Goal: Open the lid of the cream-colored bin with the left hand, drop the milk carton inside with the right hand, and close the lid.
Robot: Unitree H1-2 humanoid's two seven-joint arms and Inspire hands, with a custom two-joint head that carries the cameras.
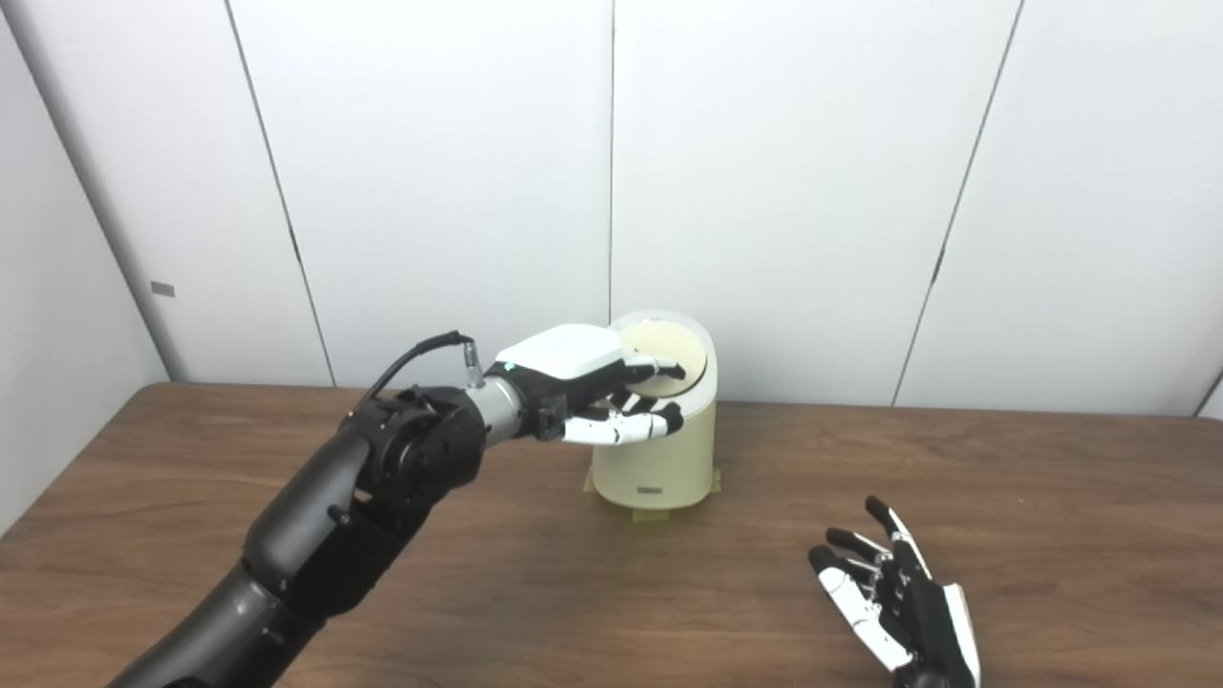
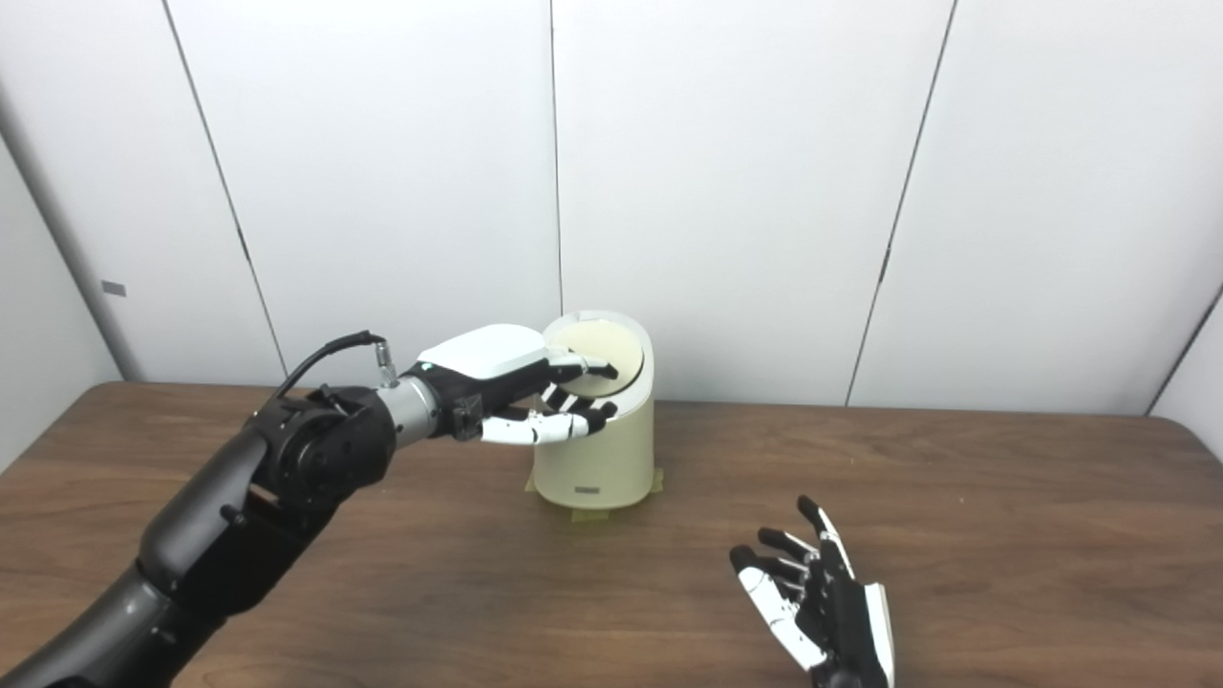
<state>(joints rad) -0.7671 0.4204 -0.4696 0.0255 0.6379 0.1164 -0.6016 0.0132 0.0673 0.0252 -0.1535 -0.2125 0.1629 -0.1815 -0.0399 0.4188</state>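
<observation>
Bin (image 1: 659, 459), cream-colored and rounded, stands upright toward the back of the brown wooden counter (image 1: 1003, 497), close to the white panelled wall (image 1: 793, 172). Small tabs of yellowish tape (image 1: 653, 515) show at its base on the counter. Its lid (image 1: 669, 349) is a pale round disc set inside the top rim, sloping down toward the camera; whether it is fully shut or pressed slightly inward is hard to tell from this angle.

The left hand (image 1: 597, 387) reaches in from the left at the height of the bin's top. Its white back faces up, its fingers (image 1: 659, 370) stretch over the near edge of the lid, and its thumb (image 1: 631, 427) lies lower against the front of the bin's wall. The hand is partly curled and seems to touch the lid, not clearly gripping anything. A black cable (image 1: 420, 352) loops up from its wrist.

The right hand (image 2: 822, 602) rests low over the counter at the front right, well apart from the bin, palm turned inward, fingers spread and pointing away from the robot, holding nothing.

No milk carton shows in either view.
</observation>
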